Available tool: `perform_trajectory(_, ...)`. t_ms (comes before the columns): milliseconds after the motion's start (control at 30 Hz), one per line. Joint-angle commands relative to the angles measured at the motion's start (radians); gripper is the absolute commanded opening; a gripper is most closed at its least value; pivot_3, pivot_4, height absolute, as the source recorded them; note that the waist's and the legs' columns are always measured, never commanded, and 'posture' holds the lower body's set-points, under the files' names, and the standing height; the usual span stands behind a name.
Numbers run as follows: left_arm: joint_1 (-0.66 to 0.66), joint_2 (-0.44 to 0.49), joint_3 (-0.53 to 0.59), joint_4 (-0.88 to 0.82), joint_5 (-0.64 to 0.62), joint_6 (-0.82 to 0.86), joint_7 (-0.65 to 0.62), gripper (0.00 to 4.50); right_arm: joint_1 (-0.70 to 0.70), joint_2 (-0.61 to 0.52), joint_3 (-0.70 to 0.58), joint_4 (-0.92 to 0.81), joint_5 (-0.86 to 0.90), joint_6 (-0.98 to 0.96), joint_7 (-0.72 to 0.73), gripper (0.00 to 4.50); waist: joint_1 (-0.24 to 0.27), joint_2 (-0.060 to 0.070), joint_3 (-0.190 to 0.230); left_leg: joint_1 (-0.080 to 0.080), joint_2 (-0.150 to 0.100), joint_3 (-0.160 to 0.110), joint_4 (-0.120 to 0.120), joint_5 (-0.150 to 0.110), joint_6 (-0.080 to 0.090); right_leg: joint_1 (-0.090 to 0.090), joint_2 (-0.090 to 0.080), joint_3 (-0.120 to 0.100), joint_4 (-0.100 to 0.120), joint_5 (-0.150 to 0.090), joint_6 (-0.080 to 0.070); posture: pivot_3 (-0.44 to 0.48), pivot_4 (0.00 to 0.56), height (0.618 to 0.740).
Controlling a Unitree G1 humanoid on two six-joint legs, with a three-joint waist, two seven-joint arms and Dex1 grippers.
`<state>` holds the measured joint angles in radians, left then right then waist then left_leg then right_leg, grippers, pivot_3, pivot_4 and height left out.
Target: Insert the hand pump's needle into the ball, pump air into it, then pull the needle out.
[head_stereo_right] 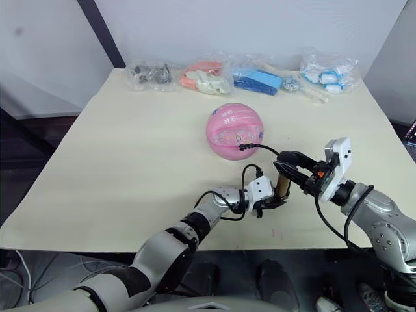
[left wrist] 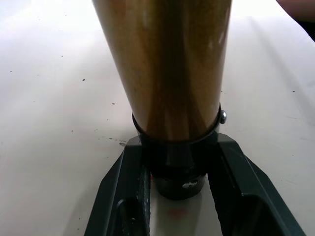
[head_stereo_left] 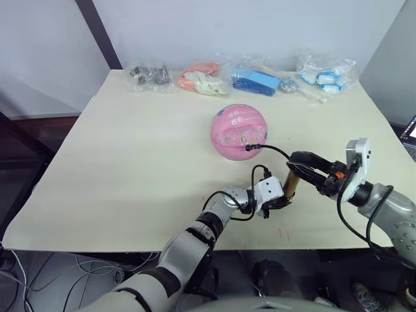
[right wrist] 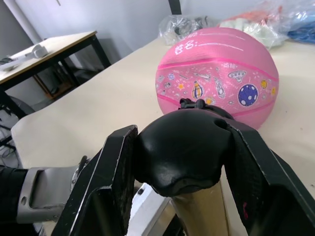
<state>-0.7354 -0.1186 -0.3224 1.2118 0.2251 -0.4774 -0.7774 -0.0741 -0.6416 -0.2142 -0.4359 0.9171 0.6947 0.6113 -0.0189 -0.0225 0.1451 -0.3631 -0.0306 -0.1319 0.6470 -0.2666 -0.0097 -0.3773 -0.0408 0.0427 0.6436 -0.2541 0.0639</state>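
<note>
- The left gripper (head_stereo_left: 281, 200) is clamping the base of the hand pump (head_stereo_left: 290, 185), keeping it upright on the table (head_stereo_left: 130, 162).
- The right gripper (head_stereo_left: 300, 163) is squeezing the black T-handle (right wrist: 179, 150), ready for stroking.
- The hose (head_stereo_left: 276, 150) is running to the ball (head_stereo_left: 239, 132), where the needle (head_stereo_left: 249, 147) is seemingly sitting inserted.

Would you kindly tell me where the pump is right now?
The pump stands upright near the table's front edge, just in front of the ball. The left pincer clamps its base and the right pincer its handle.
</note>
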Motion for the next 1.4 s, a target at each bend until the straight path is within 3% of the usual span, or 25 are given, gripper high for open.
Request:
perform_trajectory(33, 0.037, 0.015, -0.029, 0.061, 0.044, 0.037, -0.013, 1.10, -0.056, -0.060, -0.102, -0.044, 0.101, 0.062, -0.023, 2.02, 0.002, 0.000, 0.001, 0.000, 0.000, 0.000, 0.000, 0.000, 0.000, -0.001, 0.000, 0.000, 0.000, 0.000, 0.000, 0.000, 0.150, 0.740)
perform_trajectory(300, 0.038, 0.013, -0.030, 0.062, 0.045, 0.038, -0.011, 1.10, -0.220, -0.200, -0.247, -0.062, 0.345, 0.168, -0.108, 2.02, 0.005, 0.004, 0.006, -0.003, -0.001, -0.001, 0.000, 0.000, 0.000, -0.001, -0.001, -0.001, 0.000, 0.000, 0.000, 0.000, 0.150, 0.740)
perform_trajectory(700, 0.038, 0.012, -0.030, 0.065, 0.045, 0.040, -0.002, 1.10, -0.408, -0.352, -0.313, -0.011, 0.608, 0.208, -0.232, 2.02, 0.005, 0.005, 0.010, -0.008, -0.001, 0.000, 0.001, 0.000, 0.000, -0.005, -0.004, -0.001, -0.001, 0.002, -0.002, 0.000, 0.150, 0.740)
perform_trajectory(833, 0.039, 0.013, -0.030, 0.064, 0.043, 0.040, -0.004, 1.10, -0.302, -0.327, -0.293, -0.051, 0.540, 0.213, -0.207, 2.02, 0.008, 0.004, 0.009, -0.017, -0.001, -0.001, 0.003, 0.000, 0.000, -0.013, -0.004, -0.002, 0.000, 0.003, -0.004, 0.000, 0.150, 0.740)
perform_trajectory(1033, 0.038, 0.017, -0.028, 0.062, 0.040, 0.039, -0.007, 1.10, -0.119, -0.236, -0.236, -0.084, 0.407, 0.164, -0.156, 2.02, 0.006, 0.002, 0.008, -0.016, -0.002, 0.000, 0.004, 0.000, 0.000, -0.013, -0.004, -0.002, 0.001, 0.003, -0.004, 0.000, 0.150, 0.740)
perform_trajectory(1400, 0.039, 0.025, -0.026, 0.061, 0.039, 0.034, -0.015, 1.10, 0.061, -0.084, -0.028, -0.017, 0.117, 0.027, -0.050, 2.02, 0.003, 0.000, 0.006, -0.003, 0.000, -0.001, 0.001, 0.000, 0.000, -0.001, 0.000, -0.001, 0.000, 0.000, 0.000, 0.000, 0.150, 0.740)
